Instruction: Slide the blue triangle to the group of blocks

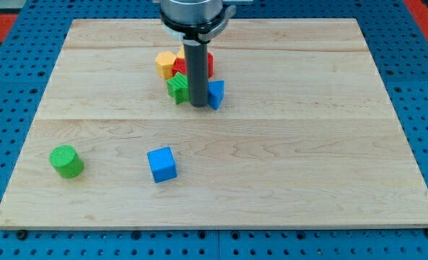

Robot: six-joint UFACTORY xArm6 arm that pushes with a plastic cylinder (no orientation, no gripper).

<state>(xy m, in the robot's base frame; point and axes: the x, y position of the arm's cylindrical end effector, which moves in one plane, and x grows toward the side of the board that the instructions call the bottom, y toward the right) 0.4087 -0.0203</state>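
The blue triangle (216, 94) sits at the view's upper middle, right beside the group of blocks. My tip (198, 106) stands just to the triangle's left, touching or nearly touching it, between it and a green star-shaped block (177, 87). The group also holds a yellow block (166, 64) and a red block (208, 64), partly hidden behind the rod. The triangle's left part is hidden by the rod.
A blue cube (162, 164) lies alone at the lower middle-left of the wooden board (307, 144). A green cylinder (66, 161) stands at the lower left. A blue pegboard surface surrounds the board.
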